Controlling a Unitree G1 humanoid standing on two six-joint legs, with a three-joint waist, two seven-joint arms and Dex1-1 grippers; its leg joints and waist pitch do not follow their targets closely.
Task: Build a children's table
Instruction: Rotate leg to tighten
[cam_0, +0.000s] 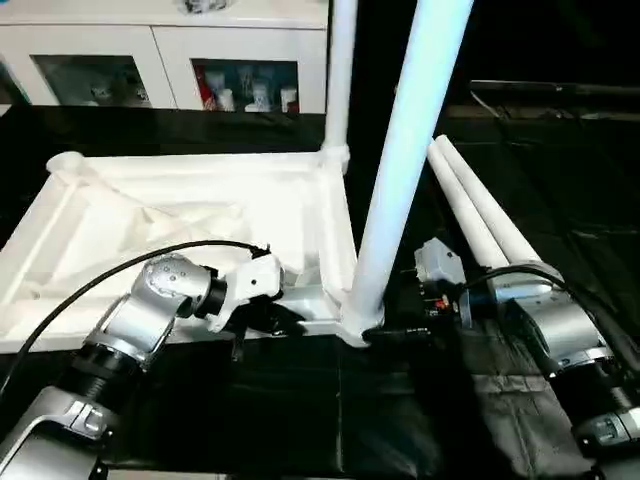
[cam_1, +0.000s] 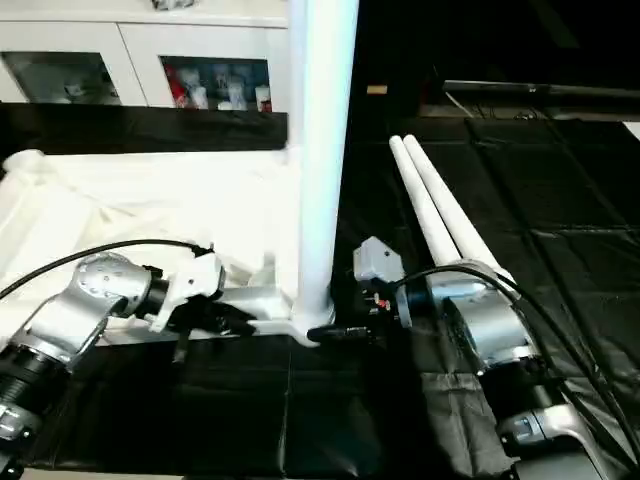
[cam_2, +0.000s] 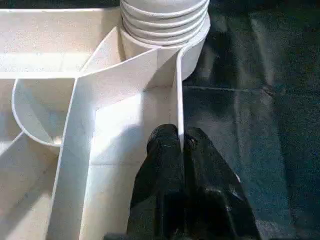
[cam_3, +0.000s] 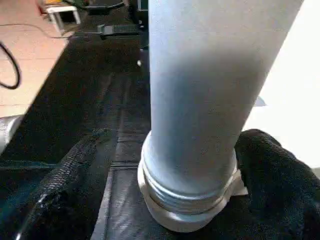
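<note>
Table top (cam_0: 190, 215): white moulded plastic, smooth, slight sheen, thin ribs on the upturned underside. Upright leg (cam_0: 400, 170): white plastic tube, smooth satin, ridged threaded rings at its base by the corner socket (cam_2: 192, 47). Two loose legs (cam_0: 480, 215): same smooth white plastic. Work surface: black cloth cover (cam_0: 400, 400), matt, wrinkled, seams visible. Left pincer (cam_2: 182, 187): black fingers, matt to faintly glossy, plastic or rubber-like. Right pincer (cam_3: 190, 175): black fingers with rough, grainy, textured pads (cam_3: 75, 170). Forearms (cam_0: 560, 340): brushed silver metal, semi-gloss; black rubbery cables (cam_0: 100, 270). Cabinet (cam_0: 170, 50): white painted fronts, glossy glass doors.
</note>
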